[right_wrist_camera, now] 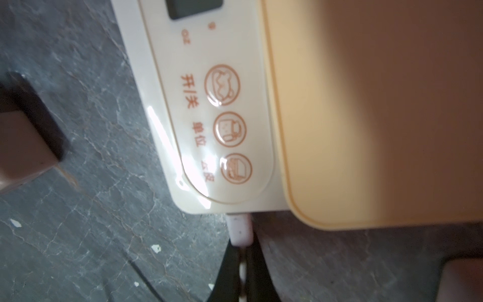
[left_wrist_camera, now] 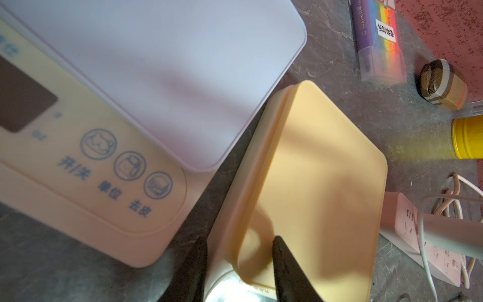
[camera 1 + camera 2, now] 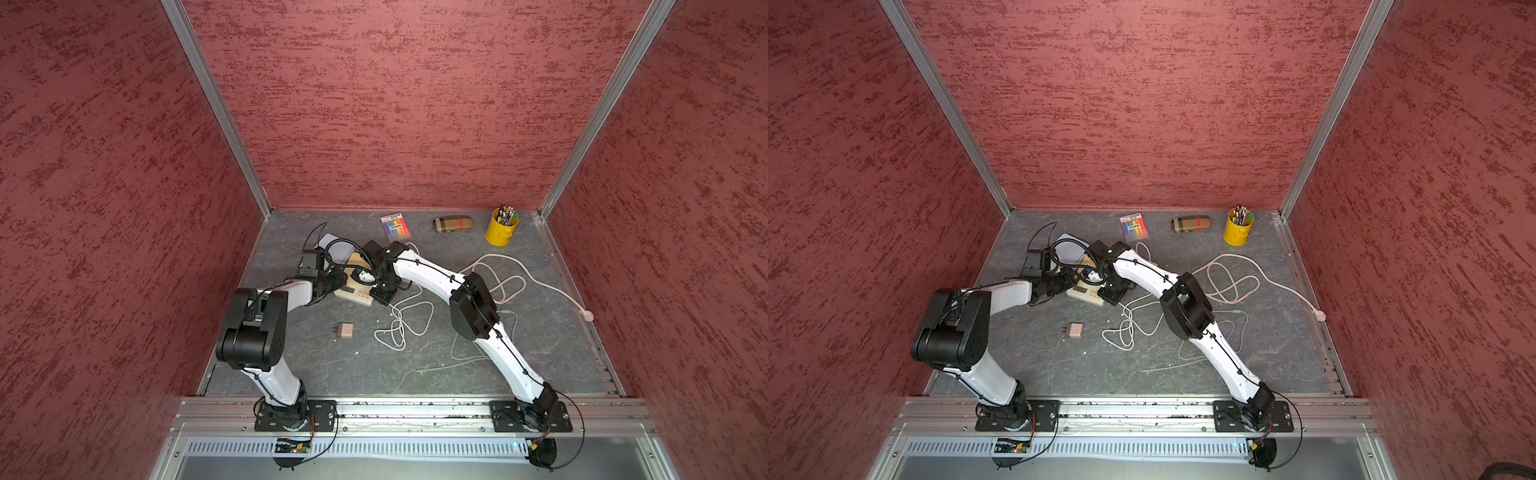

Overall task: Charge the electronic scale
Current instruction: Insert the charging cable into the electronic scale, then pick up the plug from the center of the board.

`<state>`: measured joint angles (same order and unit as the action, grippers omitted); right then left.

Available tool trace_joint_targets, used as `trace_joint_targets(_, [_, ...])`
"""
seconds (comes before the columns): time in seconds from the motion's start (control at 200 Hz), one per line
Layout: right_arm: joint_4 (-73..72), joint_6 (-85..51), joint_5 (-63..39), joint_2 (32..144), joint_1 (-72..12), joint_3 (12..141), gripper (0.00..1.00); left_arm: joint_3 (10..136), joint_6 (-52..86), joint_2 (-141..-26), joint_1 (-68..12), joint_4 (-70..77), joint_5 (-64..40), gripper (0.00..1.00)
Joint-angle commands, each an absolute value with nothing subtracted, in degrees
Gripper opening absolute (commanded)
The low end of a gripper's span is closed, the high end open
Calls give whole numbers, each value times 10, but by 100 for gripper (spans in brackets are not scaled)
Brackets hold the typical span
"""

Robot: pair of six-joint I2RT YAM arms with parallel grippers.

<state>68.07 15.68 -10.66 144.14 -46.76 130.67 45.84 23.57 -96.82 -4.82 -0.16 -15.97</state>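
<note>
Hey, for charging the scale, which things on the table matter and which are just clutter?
For the job: yellow-topped scale, charging cable at its edge, plug adapter, pink power strip.
Just lying about: white-topped scale, highlighter pack, glasses case, yellow pen cup.

I found the scale (image 3: 351, 294) behind the charger brick (image 3: 345, 331); the cable (image 3: 401, 328) lay coiled to their right.

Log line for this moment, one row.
left pincer: part open around edge of yellow scale | right pincer: shut on cable plug | plug: against scale's side, seating unclear | wall adapter: lying unplugged
</note>
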Motion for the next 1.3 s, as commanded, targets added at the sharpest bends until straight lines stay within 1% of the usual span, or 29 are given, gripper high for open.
trace_joint_targets(0.0, [466, 145, -147, 1420, -478, 1342, 15, 432, 245, -997, -85, -158, -274, 44])
trace_joint_targets(0.095, [472, 151, -131, 1405, -478, 1309, 24, 466, 219, -978, -52, -195, -260, 49])
trace_joint_targets(0.296, [416, 164, -84, 1317, -478, 1146, 34, 535, 183, -960, -1, -249, -253, 55])
trace_joint_targets(0.486, [381, 166, -45, 1229, -477, 1040, 39, 558, 146, -917, 43, -297, -249, 59])
trace_joint_targets(0.606, [337, 151, -30, 1165, -478, 969, 39, 551, 131, -851, 54, -318, -240, 60])
trace_joint_targets(0.701, [264, 119, -42, 1104, -478, 891, 40, 529, 148, -783, 26, -336, -230, 60])
trace_joint_targets(0.776, [174, 90, -81, 1052, -481, 812, 42, 504, 182, -731, -1, -355, -204, 61])
trace_joint_targets(0.842, [94, 76, -107, 1018, -495, 750, 46, 473, 227, -688, -12, -362, -191, 59])
trace_joint_targets(0.852, [84, 76, -110, 1013, -498, 741, 48, 469, 233, -681, -12, -364, -190, 59])
trace_joint_targets(0.872, [63, 80, -116, 1007, -505, 727, 51, 460, 243, -669, -15, -366, -187, 58])
trace_joint_targets(0.942, [24, 90, -110, 996, -523, 696, 53, 441, 252, -639, -30, -389, -173, 57])
trace_joint_targets(1.047, [21, 67, -55, 987, -527, 684, 54, 447, 212, -627, -81, -440, -130, 59])
trace_joint_targets(1.147, [-11, 55, 4, 944, -526, 634, 54, 479, 142, -638, -166, -467, -85, 61])
trace_joint_targets(1.237, [-50, 47, 48, 888, -526, 568, 55, 513, 30, -649, -193, -447, -150, 62])
trace_joint_targets(1.297, [-66, 34, 83, 852, -523, 526, 57, 547, -63, -660, -209, -449, -148, 64])
